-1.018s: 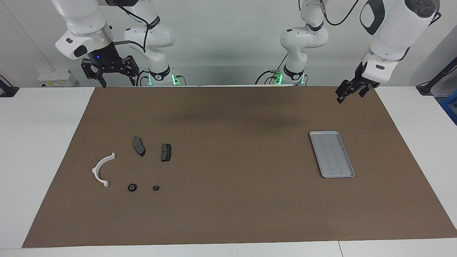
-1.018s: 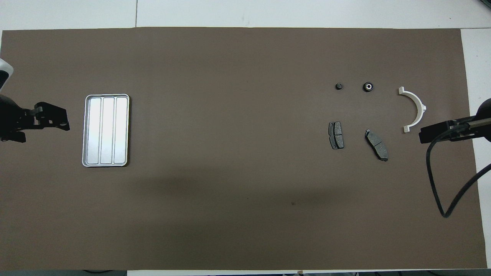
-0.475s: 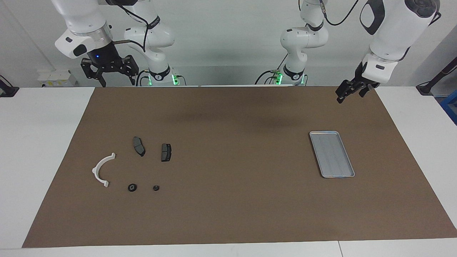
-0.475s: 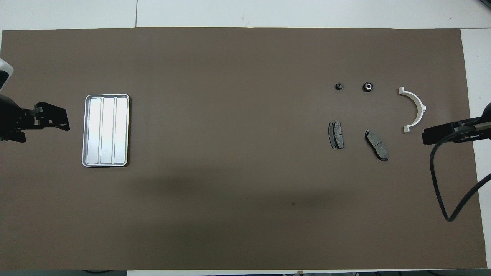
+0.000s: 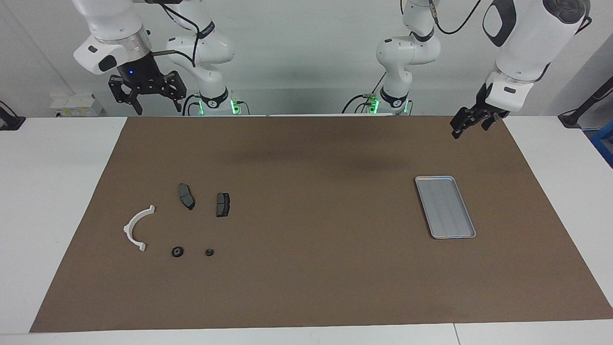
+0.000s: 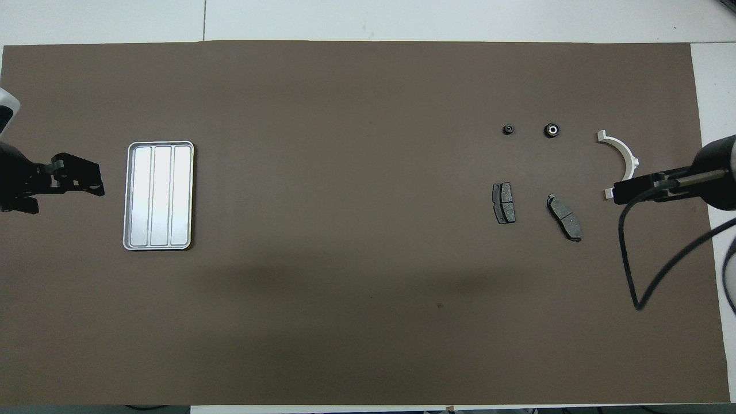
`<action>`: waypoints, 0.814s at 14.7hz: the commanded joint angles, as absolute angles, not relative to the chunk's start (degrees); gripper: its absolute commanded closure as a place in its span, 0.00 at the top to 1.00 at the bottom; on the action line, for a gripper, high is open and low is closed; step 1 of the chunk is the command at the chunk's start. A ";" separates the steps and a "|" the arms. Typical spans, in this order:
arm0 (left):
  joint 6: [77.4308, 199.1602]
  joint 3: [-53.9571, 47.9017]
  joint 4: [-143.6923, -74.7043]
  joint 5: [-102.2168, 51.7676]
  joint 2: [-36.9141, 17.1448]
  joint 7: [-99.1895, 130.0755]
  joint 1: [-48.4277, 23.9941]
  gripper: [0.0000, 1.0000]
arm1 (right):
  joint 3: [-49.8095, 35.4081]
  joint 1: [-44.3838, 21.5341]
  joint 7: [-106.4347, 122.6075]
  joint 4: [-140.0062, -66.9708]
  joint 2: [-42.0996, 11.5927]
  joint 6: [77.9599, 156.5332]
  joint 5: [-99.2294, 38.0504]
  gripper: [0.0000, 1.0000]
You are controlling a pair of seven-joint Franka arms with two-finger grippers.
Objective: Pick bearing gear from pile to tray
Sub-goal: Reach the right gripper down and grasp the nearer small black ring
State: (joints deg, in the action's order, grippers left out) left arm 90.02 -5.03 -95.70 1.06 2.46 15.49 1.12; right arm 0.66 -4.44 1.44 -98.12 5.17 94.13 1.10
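Both claws hang high over the mat, one toward each end. The right claw (image 5: 146, 98) has its fingers apart and holds nothing; the left claw (image 5: 467, 124) is also apart and empty. On the table lie two brake pads (image 5: 187, 196), then the white bracket (image 5: 136, 229) and the tray (image 5: 445, 206). Farthest lie two small black round pieces (image 5: 177, 251), on the brown mat.
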 commanded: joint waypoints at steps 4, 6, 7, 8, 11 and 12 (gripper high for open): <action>89.21 -5.27 -96.42 1.14 3.69 15.29 1.41 1.00 | 0.26 -6.06 -8.16 -96.96 -12.36 106.33 1.14 1.00; 89.21 -5.27 -96.42 1.14 3.69 15.29 1.41 1.00 | 0.26 -6.06 -8.79 -91.35 -20.00 107.40 1.23 1.00; 89.21 -5.27 -96.42 1.14 3.69 15.29 1.41 1.00 | 0.26 -6.06 -8.96 -88.80 -23.08 107.58 1.40 1.00; 89.21 -5.27 -96.42 1.14 3.69 15.29 1.41 1.00 | 0.35 -6.15 -9.14 -86.94 -25.81 107.40 1.41 1.00; 89.21 -5.27 -96.42 1.14 3.69 15.29 1.41 1.00 | 0.53 -6.94 -13.34 -77.91 -34.77 106.70 1.41 1.00; 89.21 -5.27 -96.42 1.14 3.69 15.29 1.41 1.00 | 0.53 -7.03 -14.49 -75.17 -37.33 106.87 2.54 1.00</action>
State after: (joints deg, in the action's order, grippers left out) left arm 90.02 -5.03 -95.70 1.06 2.47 15.49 1.12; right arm 0.55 -6.69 -11.40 -83.83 -30.89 108.88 1.33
